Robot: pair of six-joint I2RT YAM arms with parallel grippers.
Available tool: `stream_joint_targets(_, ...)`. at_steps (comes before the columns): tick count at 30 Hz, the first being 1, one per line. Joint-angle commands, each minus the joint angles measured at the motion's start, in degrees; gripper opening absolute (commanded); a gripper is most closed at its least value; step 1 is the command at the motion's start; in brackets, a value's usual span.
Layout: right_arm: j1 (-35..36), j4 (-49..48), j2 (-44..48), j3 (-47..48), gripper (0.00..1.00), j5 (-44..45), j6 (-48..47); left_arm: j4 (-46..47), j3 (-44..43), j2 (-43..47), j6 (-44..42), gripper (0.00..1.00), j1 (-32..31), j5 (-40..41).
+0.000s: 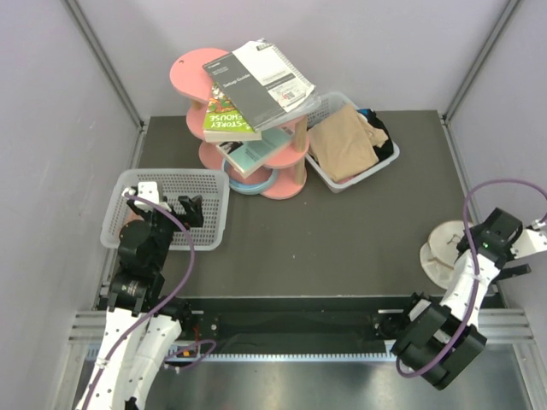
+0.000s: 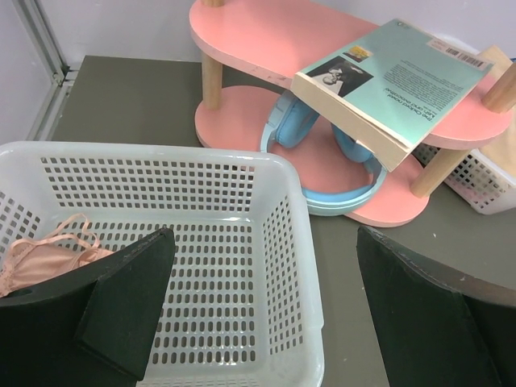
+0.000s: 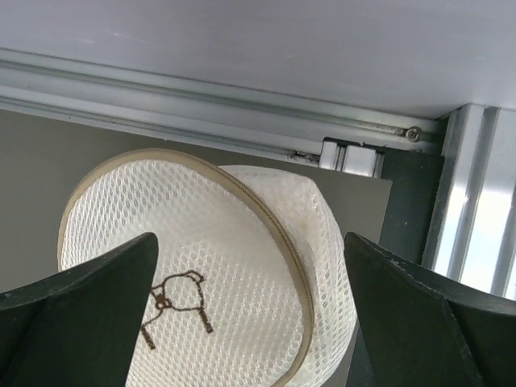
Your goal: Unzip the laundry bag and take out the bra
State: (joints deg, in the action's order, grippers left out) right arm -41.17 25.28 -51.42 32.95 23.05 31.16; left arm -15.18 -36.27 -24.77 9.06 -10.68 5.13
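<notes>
Laundry bag (image 3: 242,266) is round cream mesh, tan-rimmed.

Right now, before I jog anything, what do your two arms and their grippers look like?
The left arm and right arm both have white links between bulky black joints, each trailed by a looping purple cable. The left gripper and right gripper have broad matte-black wedge-shaped fingers. No markings show.

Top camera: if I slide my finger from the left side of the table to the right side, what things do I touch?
white mesh basket → pink shelf stand with books → small white bin of tan cloth → round laundry bag
</notes>
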Motion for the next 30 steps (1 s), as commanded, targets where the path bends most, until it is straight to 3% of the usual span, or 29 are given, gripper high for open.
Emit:
stream_joint_targets(1,-0.40,-5.32,-0.96,-1.30,0.93,-2.04,1.98,2.00,-0.47,-0.27,0.08,0.99,-0.40,-0.99)
stream_joint_targets(6,-0.32,-7.70,-1.05,-2.89,0.82,-3.88,1.10,1.82,-0.55,-0.10,-0.01,0.99,-0.49,-1.08)
stream_joint_targets(9,-0.23,-9.28,-0.96,-3.50,0.70,-5.11,0.13,1.91,-0.55,0.25,-0.01,0.99,-0.57,-0.91)
stream_joint_targets(12,-0.32,-9.63,-1.14,-3.51,0.45,-6.26,-0.92,1.73,-0.55,0.43,-0.01,0.99,-0.57,-0.64)
stream_joint_targets(13,-0.23,-9.72,-0.97,-3.51,0.28,-6.44,-1.10,1.82,-0.55,0.43,-0.01,0.99,-0.57,-0.64)
stream_joint_targets(16,-0.32,-10.07,0.17,-3.42,0.00,-8.10,-1.54,1.73,-0.64,0.52,-0.01,0.99,-0.57,-0.56)
stream_joint_targets(22,1.61,-8.32,3.69,1.06,0.00,-15.22,-1.10,1.64,-0.73,0.96,0.52,0.99,-0.66,1.37)
stream_joint_targets(25,9.41,-7.35,6.15,4.66,0.00,-15.59,0.22,1.82,-0.73,0.87,1.05,0.99,-0.57,2.17)
stream_joint_targets(26,15.88,-6.74,6.42,5.80,0.00,-12.53,0.74,1.73,-0.73,0.78,1.13,0.99,-0.57,2.26)
stream_joint_targets(30,29.72,-4.98,6.77,12.04,0.00,-9.51,2.41,2.52,-0.29,0.08,1.75,0.99,-0.66,1.56)
